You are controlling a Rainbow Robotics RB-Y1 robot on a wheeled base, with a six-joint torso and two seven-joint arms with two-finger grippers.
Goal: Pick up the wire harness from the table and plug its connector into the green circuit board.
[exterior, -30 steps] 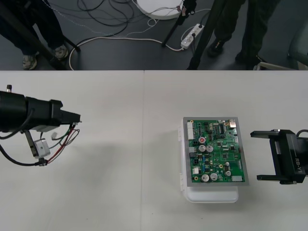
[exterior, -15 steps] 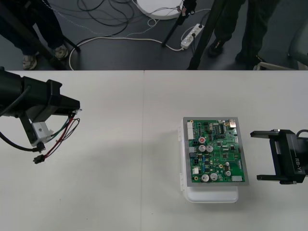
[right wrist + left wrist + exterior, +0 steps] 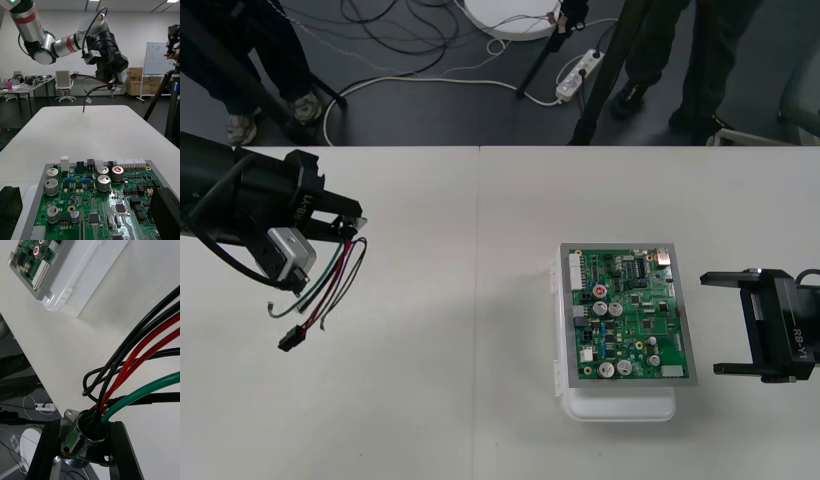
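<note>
Our left pincer (image 3: 348, 222) clamps the harness (image 3: 328, 285) by its socket (image 3: 80, 437), the plug (image 3: 290, 340) hanging from it over the counter (image 3: 480, 400); our right pincer (image 3: 725, 322) stands spread beside the board (image 3: 627, 313).

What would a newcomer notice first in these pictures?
The left gripper, over the left side of the table, is shut on the wire harness at its metal socket, with the black plug hanging below. To the right lies the green circuit board on its white base, beside the open right gripper.
</note>
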